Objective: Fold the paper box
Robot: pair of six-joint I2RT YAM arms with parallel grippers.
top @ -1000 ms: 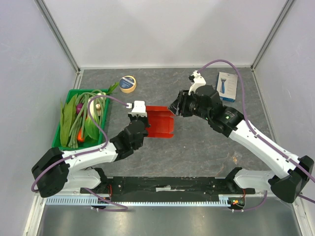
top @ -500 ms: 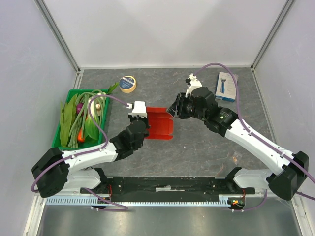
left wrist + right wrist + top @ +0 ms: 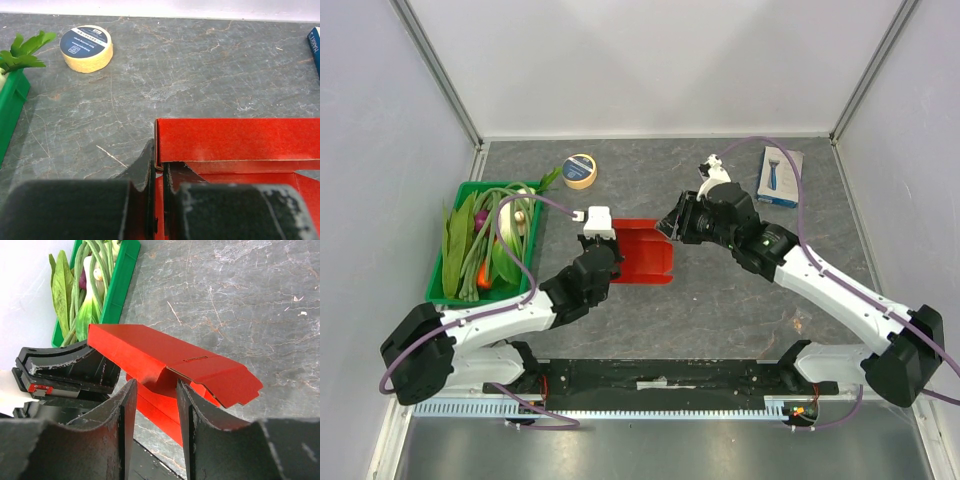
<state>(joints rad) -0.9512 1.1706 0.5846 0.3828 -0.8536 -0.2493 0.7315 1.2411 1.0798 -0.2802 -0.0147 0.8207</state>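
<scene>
The table (image 3: 720, 320) is a grey, stone-patterned slab with pale walls on three sides. The bright red thin cardboard paper box (image 3: 645, 252) lies near the middle, between my two arms. My left gripper (image 3: 159, 172) is closed tight on its left edge. The fingers of my right gripper (image 3: 156, 390) stand apart on either side of its far right flap, and whether they press it I cannot tell. My left fingers hide the box's near left corner. The green plastic tray of vegetables (image 3: 463, 192) at the left, the round yellow tape roll (image 3: 580, 171) and the white-and-blue flat carton (image 3: 781, 175) at the far side are well apart from the box, and open grey surface lies near and right of it.
</scene>
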